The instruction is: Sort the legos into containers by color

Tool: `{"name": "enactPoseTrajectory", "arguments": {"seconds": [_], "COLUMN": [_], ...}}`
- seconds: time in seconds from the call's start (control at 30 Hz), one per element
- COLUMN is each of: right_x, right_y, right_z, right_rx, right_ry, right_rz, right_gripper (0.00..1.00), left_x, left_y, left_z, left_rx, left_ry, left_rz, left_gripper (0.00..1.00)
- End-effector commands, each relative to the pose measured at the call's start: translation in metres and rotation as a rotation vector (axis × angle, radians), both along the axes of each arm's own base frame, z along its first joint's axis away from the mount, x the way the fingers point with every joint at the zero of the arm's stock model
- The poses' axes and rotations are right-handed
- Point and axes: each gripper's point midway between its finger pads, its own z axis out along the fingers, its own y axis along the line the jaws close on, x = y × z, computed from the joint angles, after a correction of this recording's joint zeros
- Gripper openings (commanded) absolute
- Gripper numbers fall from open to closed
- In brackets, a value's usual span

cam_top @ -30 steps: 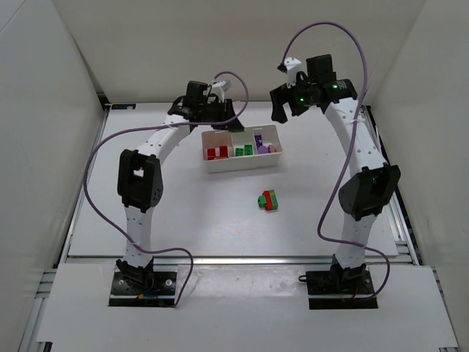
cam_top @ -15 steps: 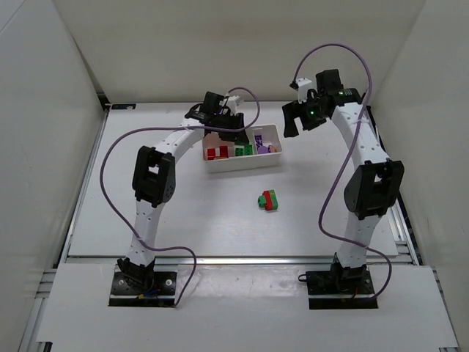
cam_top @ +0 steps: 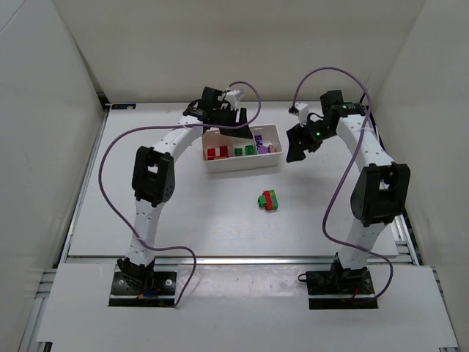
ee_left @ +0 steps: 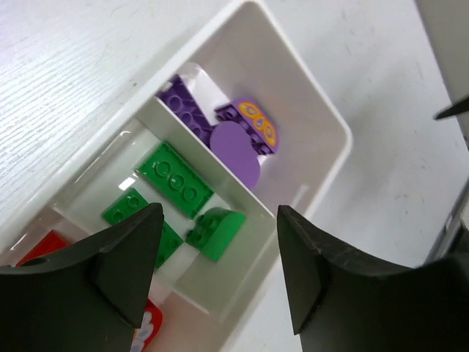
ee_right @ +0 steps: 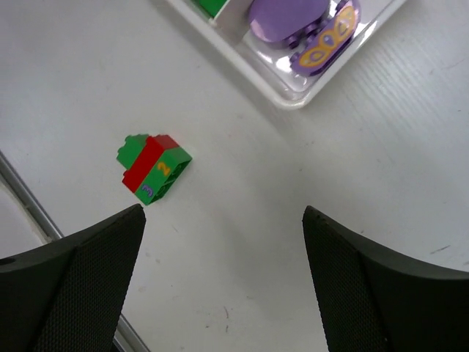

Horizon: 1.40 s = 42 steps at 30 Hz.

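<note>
The white tray (cam_top: 242, 166) has three containers in a row, holding red legos (cam_top: 215, 152), green legos (cam_top: 244, 151) and purple legos (cam_top: 265, 147). My left gripper (cam_top: 237, 133) hovers open over the tray with nothing between its fingers. Below it in the left wrist view lie a rounded green brick (ee_left: 216, 233), flat green bricks (ee_left: 176, 180) and purple pieces (ee_left: 238, 143). A green-and-red stack of three bricks sits on the table in front of the tray. My right gripper (cam_top: 295, 152) hangs open and empty to the right of the tray, with that stack (ee_right: 152, 169) off to its left.
White walls close in the table on the left, right and back. A metal rail (cam_top: 234, 259) runs along the table's near edge. Purple cables loop from both arms. The tray's corner (ee_right: 293, 99) reaches into the top of the right wrist view.
My left gripper moved right over the tray and its jaws opened. The right arm swung down and nearer, to the right of the tray, and its jaws narrowed slightly.
</note>
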Motion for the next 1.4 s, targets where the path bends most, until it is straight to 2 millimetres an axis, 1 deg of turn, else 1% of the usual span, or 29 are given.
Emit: {"name": "enactPoseTrajectory", "arguments": {"seconds": [0.0,0.03,0.07,0.1,0.13,0.17,0.2,0.23,0.27,0.3,0.33,0.37,0.4,0.43,0.5,0.53,0.57,0.6,0.63,0.7,0.73,0.77,0.87,0.9,0.97,1.1,1.13,1.2,1.37], "right_x": [-0.01,-0.01,-0.011,-0.009,-0.007,-0.006,-0.006,-0.004,-0.004,-0.004,-0.004,-0.005,-0.006,-0.008,-0.011,-0.012,-0.013,-0.015,-0.018,-0.022,-0.025,-0.028,-0.034,-0.036,-0.042,-0.051,-0.053,-0.055,-0.058], "right_y": [-0.003,-0.008,-0.01,-0.012,-0.015,-0.022,-0.024,-0.027,-0.032,-0.034,-0.039,-0.041,-0.043,-0.043,-0.042,-0.042,-0.051,-0.051,-0.051,-0.052,-0.053,-0.053,-0.054,-0.055,-0.056,-0.058,-0.059,-0.063,-0.069], "right_z": [0.019,0.018,0.016,0.015,0.013,0.012,0.012,0.013,0.012,0.014,0.015,0.016,0.015,0.016,0.018,0.019,0.022,0.024,0.022,0.027,0.026,0.031,0.037,0.039,0.042,0.046,0.047,0.049,0.047], "right_rx": [0.043,0.048,0.049,0.05,0.049,0.049,0.053,0.056,0.062,0.064,0.069,0.066,0.066,0.067,0.072,0.074,0.077,0.081,0.083,0.087,0.088,0.093,0.104,0.107,0.11,0.11,0.108,0.103,0.106], "right_ry": [-0.087,-0.083,-0.07,-0.072,-0.067,-0.055,-0.052,-0.056,-0.048,-0.048,-0.049,-0.047,-0.041,-0.036,-0.034,-0.035,-0.045,-0.045,-0.037,-0.05,-0.043,-0.058,-0.072,-0.076,-0.084,-0.096,-0.101,-0.107,-0.097], "right_rz": [0.064,0.048,0.036,0.023,0.007,-0.026,-0.037,-0.05,-0.069,-0.081,-0.096,-0.102,-0.107,-0.111,-0.115,-0.117,-0.141,-0.143,-0.148,-0.154,-0.163,-0.165,-0.176,-0.18,-0.185,-0.196,-0.198,-0.211,-0.236], "right_gripper": [0.91,0.91,0.9,0.9,0.9,0.9,0.9,0.9,0.9,0.9,0.9,0.9,0.9,0.9,0.9,0.9,0.9,0.9,0.9,0.9,0.9,0.9,0.91,0.91,0.91,0.91,0.91,0.91,0.91], "left_x": [-0.025,-0.038,-0.055,-0.074,-0.085,-0.1,-0.123,-0.134,-0.146,-0.164,-0.173,-0.182,-0.192,-0.199,-0.204,-0.202,-0.2,-0.199,-0.198,-0.202,-0.205,-0.209,-0.21,-0.209,-0.204,-0.203,-0.202,-0.201,-0.212], "left_y": [0.002,0.004,0.005,0.005,0.008,0.012,0.018,0.021,0.026,0.028,0.028,0.029,0.022,0.027,0.024,0.018,0.017,0.013,0.007,0.001,-0.012,-0.01,-0.019,-0.021,-0.025,-0.031,-0.032,-0.036,-0.044], "left_z": [0.1,0.119,0.108,0.11,0.108,0.117,0.098,0.094,0.103,0.081,0.074,0.077,0.071,0.05,0.042,0.03,0.025,0.024,0.012,0.006,0.01,-0.003,-0.008,-0.015,-0.015,-0.024,-0.031,-0.032,-0.035], "left_rx": [-0.117,-0.12,-0.114,-0.13,-0.108,-0.106,-0.099,-0.087,-0.069,-0.051,-0.02,0.01,0.027,0.073,0.098,0.129,0.144,0.152,0.194,0.208,0.189,0.212,0.205,0.205,0.199,0.19,0.199,0.191,0.146], "left_ry": [-0.199,-0.268,-0.213,-0.226,-0.285,-0.321,-0.263,-0.284,-0.392,-0.371,-0.399,-0.481,-0.505,-0.479,-0.489,-0.523,-0.541,-0.554,-0.591,-0.608,-0.659,-0.646,-0.646,-0.617,-0.608,-0.567,-0.545,-0.542,-0.522], "left_rz": [-0.145,-0.209,-0.244,-0.338,-0.415,-0.464,-0.52,-0.56,-0.619,-0.662,-0.69,-0.736,-0.766,-0.763,-0.736,-0.716,-0.695,-0.66,-0.624,-0.6,-0.591,-0.572,-0.53,-0.519,-0.497,-0.498,-0.489,-0.496,-0.556], "left_gripper": [0.73,0.74,0.74,0.73,0.74,0.73,0.74,0.73,0.73,0.73,0.73,0.73,0.71,0.7,0.65,0.64,0.63,0.62,0.62,0.62,0.62,0.62,0.62,0.62,0.61,0.6,0.6,0.6,0.67]}}
